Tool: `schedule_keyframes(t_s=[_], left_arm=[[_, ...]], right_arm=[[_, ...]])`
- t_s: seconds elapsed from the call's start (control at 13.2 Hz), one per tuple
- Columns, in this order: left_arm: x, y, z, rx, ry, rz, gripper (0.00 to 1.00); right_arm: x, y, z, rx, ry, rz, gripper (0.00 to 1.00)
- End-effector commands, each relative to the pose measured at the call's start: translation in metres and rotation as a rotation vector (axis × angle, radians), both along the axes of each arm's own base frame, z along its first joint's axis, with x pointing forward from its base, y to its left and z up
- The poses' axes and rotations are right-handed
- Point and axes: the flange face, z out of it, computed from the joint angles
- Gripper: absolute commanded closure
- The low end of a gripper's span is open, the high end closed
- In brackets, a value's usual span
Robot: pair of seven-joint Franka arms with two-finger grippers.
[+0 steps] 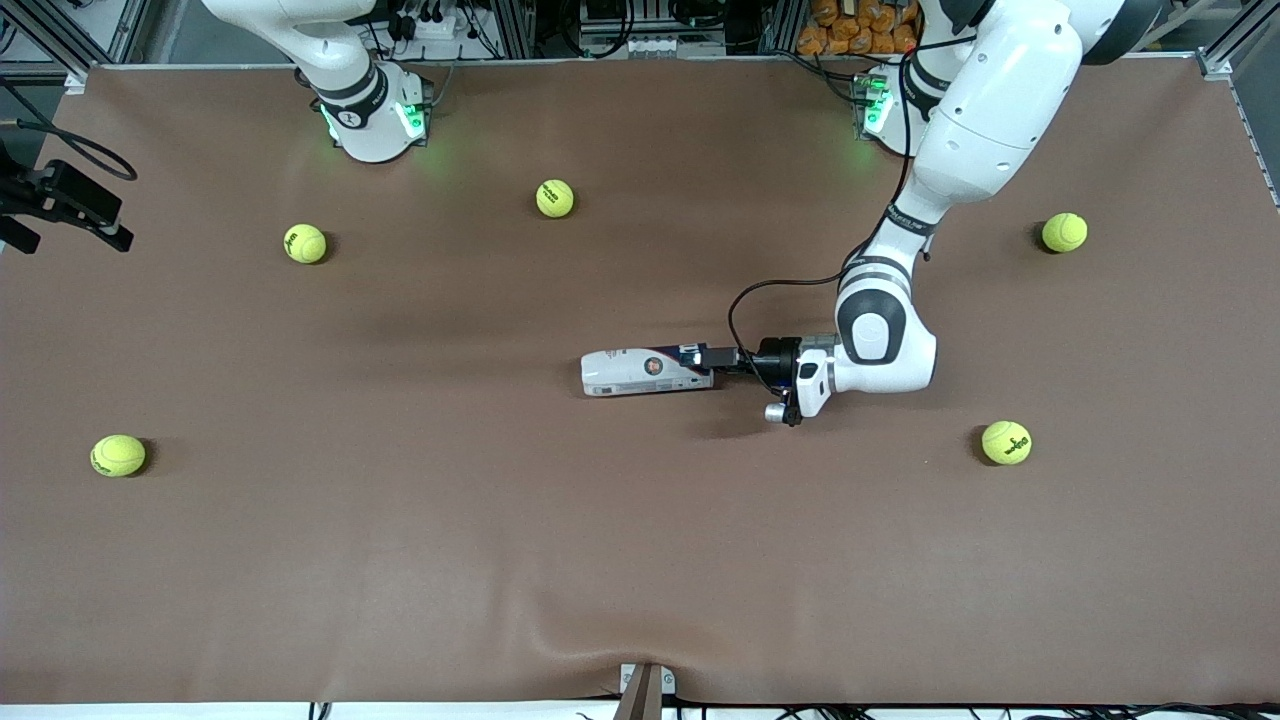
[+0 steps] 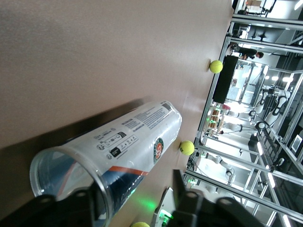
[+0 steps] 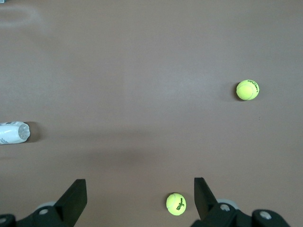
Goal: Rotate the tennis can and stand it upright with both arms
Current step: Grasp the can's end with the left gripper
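Mid-table, can (image 1: 648, 372) lying flat, left gripper closing at open end's rim, not yet pinching. Right gripper (image 3: 139, 198) held spread, waiting above bare table. Can judged light, thin-walled, slick, crushable; closed end best taken gently.

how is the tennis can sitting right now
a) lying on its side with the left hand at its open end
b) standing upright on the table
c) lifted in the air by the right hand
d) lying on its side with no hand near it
a: the tennis can lies flat on the table, and the left hand is at its open end, one finger over the rim; the right hand waits open elsewhere.
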Motion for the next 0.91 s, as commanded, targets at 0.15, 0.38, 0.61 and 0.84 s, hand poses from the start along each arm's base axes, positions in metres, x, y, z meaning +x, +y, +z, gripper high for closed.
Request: schedule_keyframes(t_s=[0.15, 0.38, 0.61, 0.84], left_arm=[[0.005, 0.000, 0.000, -0.010, -0.041, 0.010, 1.00], [0.016, -0.007, 0.015, -0.023, -0.057, 0.014, 1.00], [0.025, -0.027, 0.041, -0.027, 0.015, 0.033, 1.00], [0.033, -0.042, 0.083, 0.018, 0.088, 0.023, 1.00]], right_arm=[[-0.005, -0.002, 0.003, 0.008, -0.012, -0.017, 0.00], [-0.005, -0.002, 0.003, 0.008, -0.011, -0.017, 0.00], [-0.004, -0.001, 0.002, 0.008, -0.009, -0.015, 0.00], [-0.004, -0.001, 0.002, 0.008, -0.011, -0.015, 0.00]])
